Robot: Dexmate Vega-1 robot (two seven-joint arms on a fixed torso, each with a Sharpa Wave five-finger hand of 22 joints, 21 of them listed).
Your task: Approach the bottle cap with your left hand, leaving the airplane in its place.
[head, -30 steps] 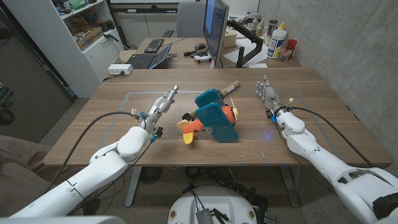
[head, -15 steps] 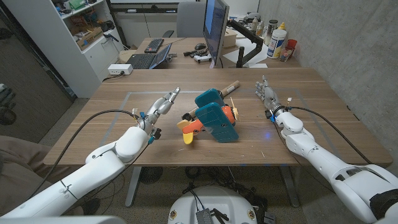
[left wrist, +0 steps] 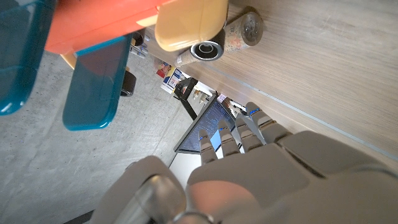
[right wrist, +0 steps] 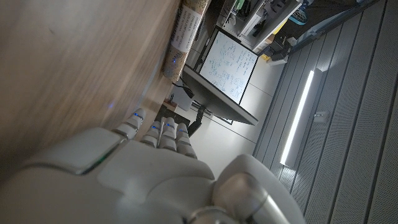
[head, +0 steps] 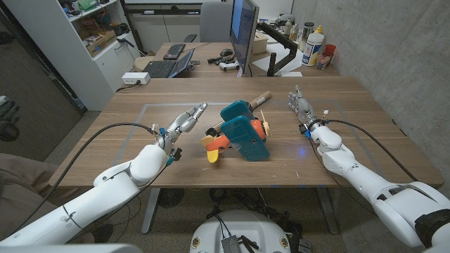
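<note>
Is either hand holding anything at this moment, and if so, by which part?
Nothing is held. The left hand reaches with fingers extended toward the toy airplane without touching it; the right hand is empty too.

Left hand (head: 184, 120) raised, fingers (head: 197, 109) extended toward far right, holding nothing. Right hand (head: 302, 107) upright at far right, fingers together, empty.

bottle cap – too small to pick out; airplane (left wrist: 93, 56) cut off by picture edge in left wrist view.

Tabletop (head: 140, 151): matt wood grain. Airplane (head: 242, 133): smooth, glossy teal and orange plastic. Left robot hand (head: 184, 120): grey metal-look fingers; arm shells glossy white plastic.
</note>
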